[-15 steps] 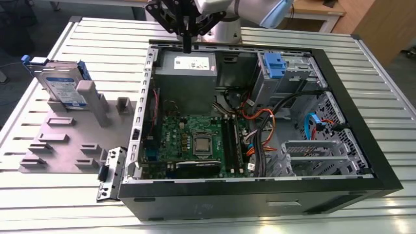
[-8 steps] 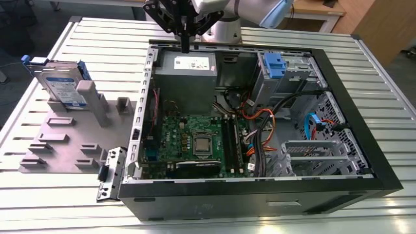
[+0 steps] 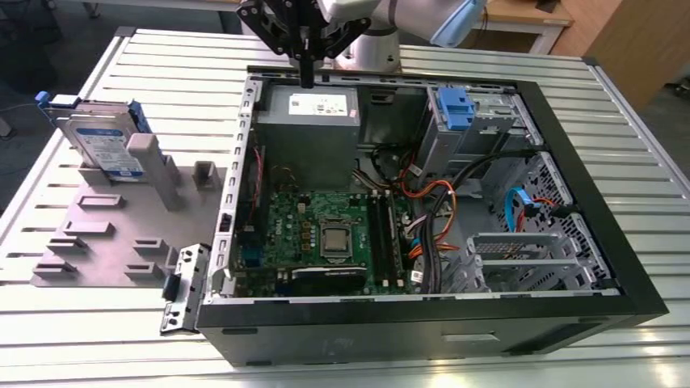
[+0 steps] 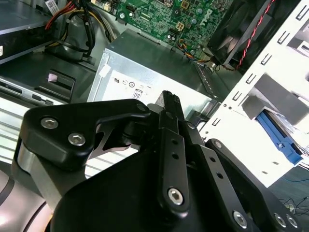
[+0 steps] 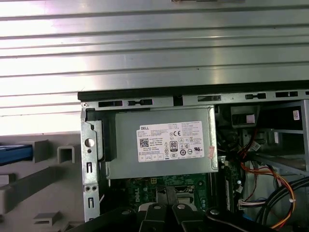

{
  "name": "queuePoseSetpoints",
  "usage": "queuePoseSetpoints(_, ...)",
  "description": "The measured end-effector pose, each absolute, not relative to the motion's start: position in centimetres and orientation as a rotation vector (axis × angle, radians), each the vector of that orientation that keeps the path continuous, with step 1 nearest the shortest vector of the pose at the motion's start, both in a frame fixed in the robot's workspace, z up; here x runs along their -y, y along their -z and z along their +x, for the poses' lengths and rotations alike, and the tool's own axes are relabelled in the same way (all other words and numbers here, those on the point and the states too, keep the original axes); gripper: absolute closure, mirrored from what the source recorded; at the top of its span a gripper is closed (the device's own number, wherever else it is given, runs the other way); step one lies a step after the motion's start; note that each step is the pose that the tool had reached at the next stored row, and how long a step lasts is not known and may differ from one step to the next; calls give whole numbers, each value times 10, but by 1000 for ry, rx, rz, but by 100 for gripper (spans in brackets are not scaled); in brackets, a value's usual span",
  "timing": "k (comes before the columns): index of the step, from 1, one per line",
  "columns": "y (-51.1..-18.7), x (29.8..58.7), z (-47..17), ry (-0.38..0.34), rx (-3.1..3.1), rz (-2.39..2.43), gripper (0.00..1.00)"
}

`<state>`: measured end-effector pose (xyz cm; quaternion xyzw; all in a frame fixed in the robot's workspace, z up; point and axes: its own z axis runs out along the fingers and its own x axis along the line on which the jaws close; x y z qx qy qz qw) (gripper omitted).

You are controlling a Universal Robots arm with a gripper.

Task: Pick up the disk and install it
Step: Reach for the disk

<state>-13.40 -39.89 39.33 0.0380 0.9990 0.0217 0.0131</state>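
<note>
One disk [image 3: 105,144] stands on edge in the grey fixture [image 3: 108,234], well apart from your claw [image 3: 307,80], toward the exterior view's left of it. Your claw hangs above the power supply [image 3: 309,139], fingers pressed together, gripping nothing.

Robotics laboratory or workshop. Indicators: a slatted aluminium worktop [image 3: 615,113], an opened desktop computer case [image 3: 431,323] lying on it, a grey fixture plate [image 3: 108,234] beside the case, and a robot arm [image 3: 372,44] standing at the case's edge.
</note>
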Motion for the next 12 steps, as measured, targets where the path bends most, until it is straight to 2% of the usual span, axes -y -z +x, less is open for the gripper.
queuePoseSetpoints(12,-393,399,-145,-68,-3112,118,89)
